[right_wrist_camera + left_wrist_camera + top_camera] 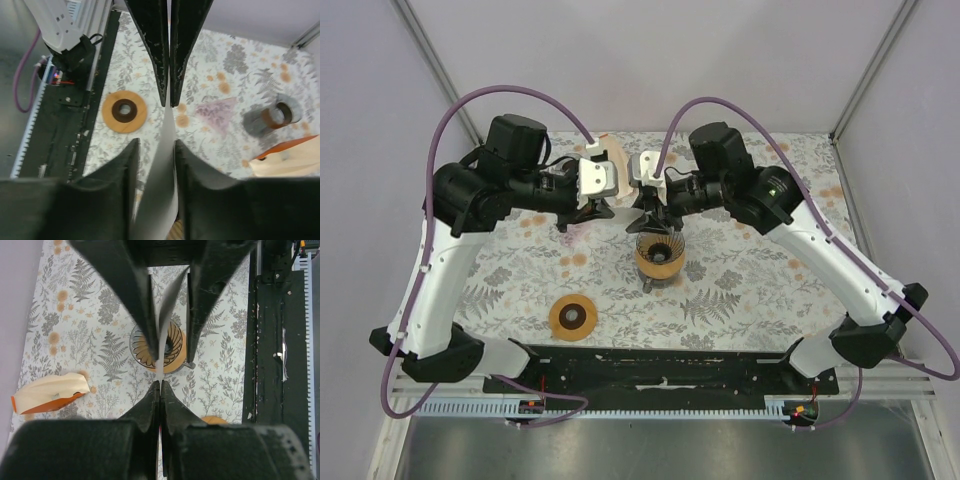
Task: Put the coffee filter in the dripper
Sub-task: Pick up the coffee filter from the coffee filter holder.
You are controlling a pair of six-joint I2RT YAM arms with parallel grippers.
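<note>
The glass dripper (pixel 658 256) with a ribbed cone and an orange collar stands mid-table; it also shows in the left wrist view (pixel 172 347). A white coffee filter (pixel 160 190) hangs edge-on above it, also seen in the left wrist view (pixel 170 300). My left gripper (pixel 160 382) is shut on one edge of the filter and shows in the top view (pixel 605 211). My right gripper (pixel 156 145) is open, its fingers either side of the filter, directly over the dripper (pixel 655 222). The two grippers face each other tip to tip.
A wooden disc with a dark centre (pixel 572 317) lies front left of the dripper. A cream and orange holder (pixel 50 392) sits at the back. A grey ring (pixel 272 119) and a pale pink triangular sheet (pixel 217 112) lie beside it. A black rail (pixel 670 370) runs along the near edge.
</note>
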